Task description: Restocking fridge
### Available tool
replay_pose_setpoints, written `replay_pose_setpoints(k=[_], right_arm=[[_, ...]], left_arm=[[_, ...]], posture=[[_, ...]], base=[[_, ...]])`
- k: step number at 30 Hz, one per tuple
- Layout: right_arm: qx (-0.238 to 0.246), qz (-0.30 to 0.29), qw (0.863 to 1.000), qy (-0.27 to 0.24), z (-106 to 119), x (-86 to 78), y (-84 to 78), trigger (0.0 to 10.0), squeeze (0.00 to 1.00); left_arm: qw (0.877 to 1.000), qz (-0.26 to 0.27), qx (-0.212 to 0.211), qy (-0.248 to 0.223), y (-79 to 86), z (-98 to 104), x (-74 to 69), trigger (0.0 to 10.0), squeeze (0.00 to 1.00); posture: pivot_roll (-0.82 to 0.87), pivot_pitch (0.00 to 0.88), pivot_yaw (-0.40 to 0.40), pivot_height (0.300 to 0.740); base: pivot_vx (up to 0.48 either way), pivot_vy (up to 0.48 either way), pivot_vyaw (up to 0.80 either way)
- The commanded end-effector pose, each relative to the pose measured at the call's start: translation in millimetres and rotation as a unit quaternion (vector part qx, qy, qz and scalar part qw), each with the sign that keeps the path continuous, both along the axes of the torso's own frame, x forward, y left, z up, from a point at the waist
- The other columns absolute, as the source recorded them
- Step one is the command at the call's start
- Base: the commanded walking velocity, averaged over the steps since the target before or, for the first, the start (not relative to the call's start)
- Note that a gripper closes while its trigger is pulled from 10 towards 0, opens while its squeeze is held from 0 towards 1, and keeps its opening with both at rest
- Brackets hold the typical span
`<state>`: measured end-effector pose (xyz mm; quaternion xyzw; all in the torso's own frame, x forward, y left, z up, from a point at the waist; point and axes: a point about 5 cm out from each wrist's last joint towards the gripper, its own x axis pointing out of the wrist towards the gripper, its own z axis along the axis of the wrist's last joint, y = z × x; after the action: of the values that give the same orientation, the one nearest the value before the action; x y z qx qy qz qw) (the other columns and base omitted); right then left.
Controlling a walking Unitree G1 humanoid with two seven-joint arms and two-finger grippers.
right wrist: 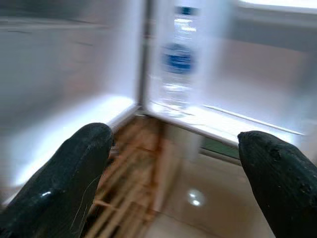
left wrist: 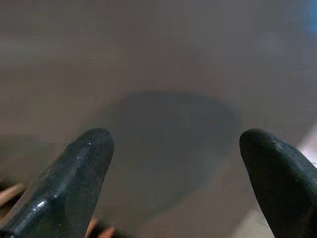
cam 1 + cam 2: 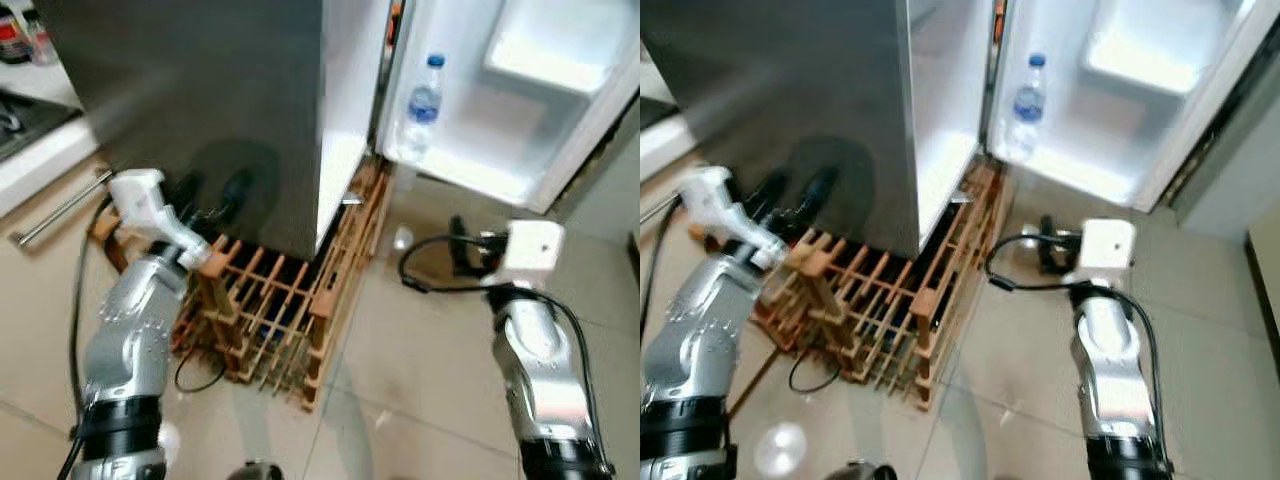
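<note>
The fridge has a grey side wall (image 3: 200, 90), and its white door (image 3: 520, 130) is swung open on the right. A clear water bottle with a blue cap and label (image 3: 424, 100) stands upright on the open door's bottom shelf, blurred in the right wrist view (image 1: 178, 59). My left gripper (image 3: 210, 195) is open and empty, close to the grey side wall, above the wooden rack (image 3: 270, 310). My right gripper (image 3: 458, 242) is open and empty, low over the floor, pointing toward the door shelf and well short of the bottle. The wrist views show both pairs of fingers (image 2: 74, 188) (image 1: 74, 178) spread wide.
The slatted wooden rack lies on the tiled floor under the fridge. A white counter (image 3: 35, 150) with a bar handle (image 3: 60, 210) runs along the left, with small bottles (image 3: 12, 35) on it. Black cables (image 3: 425, 270) loop off both arms. Bare tile (image 3: 420, 380) lies between my arms.
</note>
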<state>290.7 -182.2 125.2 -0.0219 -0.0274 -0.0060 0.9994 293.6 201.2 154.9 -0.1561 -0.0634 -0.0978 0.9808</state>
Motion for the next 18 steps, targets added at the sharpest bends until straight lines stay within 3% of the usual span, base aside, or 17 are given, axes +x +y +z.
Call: replay_pose_setpoints(k=[1,6,10,12,15,18], right_arm=[[0.024,0.007,1.0,0.018,-4,5.0,-1.9,10.0,0.0],[0.055,0.039,0.997,0.046,-9,13.3,3.7,10.0,0.0],[0.069,0.058,0.995,0.038,-2,19.7,13.7,10.0,0.0],[0.059,0.051,0.997,0.03,1,20.4,9.0,10.0,0.0],[0.054,0.045,0.997,0.025,2,20.7,5.3,10.0,0.0],[0.046,0.015,0.999,0.018,2,21.9,-6.5,10.0,0.0]], left_arm=[[0.999,-0.043,0.015,-0.014,-16.0,5,-10.4,10.0,0.0],[0.999,-0.041,0.032,-0.005,-27.8,-2,-18.7,10.0,0.0],[0.999,0.028,0.031,0.034,-27.7,-11,-4.3,10.0,0.0],[0.994,0.078,0.06,0.042,-25.1,-10,-2.7,10.0,0.0],[0.992,0.097,0.07,0.049,-24.3,-11,-4.2,10.0,0.0],[0.984,0.128,0.098,0.075,-23.9,-21,-6.8,10.0,0.0]], posture=[[-0.03,0.0,-0.044,0.74],[-0.03,0.0,-0.047,0.74],[-0.05,0.0,-0.038,0.74],[-0.06,0.0,-0.028,0.74],[-0.06,0.0,-0.022,0.74],[-0.07,0.0,-0.024,0.74]], base=[[0.0,0.0,0.74],[0.0,0.0,0.69],[0.0,0.0,0.67],[0.0,0.0,0.66],[0.0,0.0,0.66],[0.0,-0.48,0.66]])
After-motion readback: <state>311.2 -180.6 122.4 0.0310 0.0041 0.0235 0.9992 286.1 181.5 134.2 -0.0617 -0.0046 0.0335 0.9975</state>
